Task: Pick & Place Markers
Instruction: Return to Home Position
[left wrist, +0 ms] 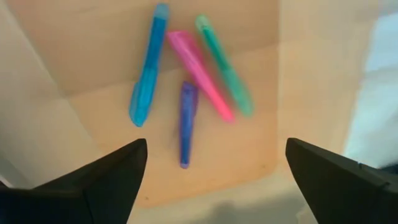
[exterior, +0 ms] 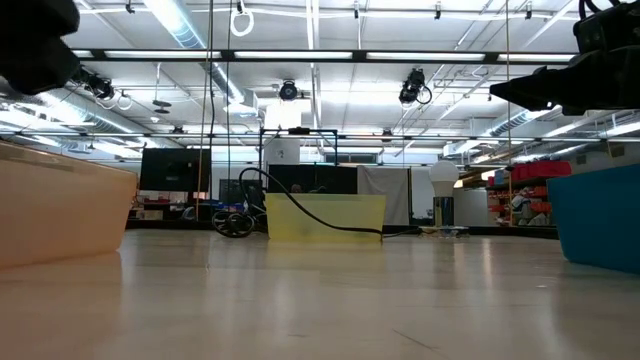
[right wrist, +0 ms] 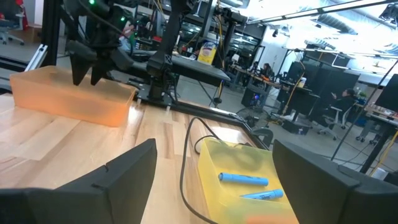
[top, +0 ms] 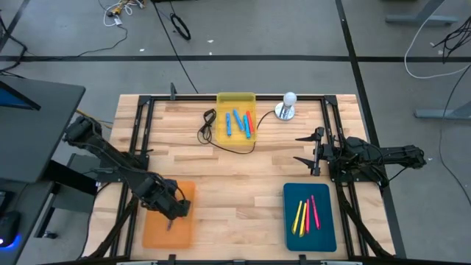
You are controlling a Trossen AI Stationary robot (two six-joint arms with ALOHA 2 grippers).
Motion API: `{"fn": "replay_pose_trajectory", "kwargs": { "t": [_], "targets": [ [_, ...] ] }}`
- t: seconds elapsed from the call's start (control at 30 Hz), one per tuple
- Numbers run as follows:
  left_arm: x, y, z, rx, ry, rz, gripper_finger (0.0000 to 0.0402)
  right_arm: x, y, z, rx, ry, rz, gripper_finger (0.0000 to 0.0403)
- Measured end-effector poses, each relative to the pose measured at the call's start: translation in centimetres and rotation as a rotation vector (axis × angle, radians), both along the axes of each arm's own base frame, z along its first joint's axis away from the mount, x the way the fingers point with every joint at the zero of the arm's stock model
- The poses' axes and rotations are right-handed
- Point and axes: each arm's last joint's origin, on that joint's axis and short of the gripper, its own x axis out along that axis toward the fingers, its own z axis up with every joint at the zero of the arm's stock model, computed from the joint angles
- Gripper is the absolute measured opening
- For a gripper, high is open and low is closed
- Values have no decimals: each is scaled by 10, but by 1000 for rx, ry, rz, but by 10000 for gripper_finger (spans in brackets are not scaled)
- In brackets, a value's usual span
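Note:
My left gripper (top: 173,210) hangs open over the orange tray (top: 151,232), fingers pointing down. In the left wrist view, its open gripper (left wrist: 214,149) stands above a blue marker (left wrist: 148,65), a pink one (left wrist: 199,74), a green one (left wrist: 225,65) and a purple one (left wrist: 186,121), all lying flat on the tray floor. My right gripper (top: 298,148) waits open near the table's right side, level and pointing left. The yellow tray (top: 235,96) holds blue markers (top: 228,124) and a red one (top: 249,124). The teal tray (top: 324,235) holds yellow (top: 300,217) and pink markers (top: 315,212).
A thin black cable (top: 210,132) loops beside the yellow tray and trails across the table's middle. A white ball on a silver base (top: 287,107) stands right of that tray. A black frame rail (top: 140,125) runs along the table's sides. Bare wood (top: 235,199) lies between the trays.

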Motion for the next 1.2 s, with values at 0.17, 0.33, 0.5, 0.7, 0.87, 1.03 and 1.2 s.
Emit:
{"fn": "replay_pose_trajectory", "kwargs": {
  "t": [0.17, 0.33, 0.5, 0.7, 0.87, 1.03, 1.2],
  "targets": [
    [1, 3, 5, -11, -21, -4, 384, 0, 0, 0, 0, 0, 0, 323],
    [5, 3, 9, 37, -103, -118, 383, 0, 0, 0, 0, 0, 0, 323],
    [23, 13, 31, 206, -331, -279, 383, 0, 0, 0, 0, 0, 0, 323],
    [44, 40, 55, 468, -560, -401, 383, 0, 0, 0, 0, 0, 0, 323],
    [46, 66, 72, 744, -621, -507, 383, 0, 0, 0, 0, -1, 0, 323],
    [46, 94, 80, 992, -659, -644, 383, 0, 0, 0, 0, -1, 0, 323],
    [46, 125, 73, 1177, -665, -692, 383, 0, 0, 0, 0, -1, 0, 323]
  ]
}}
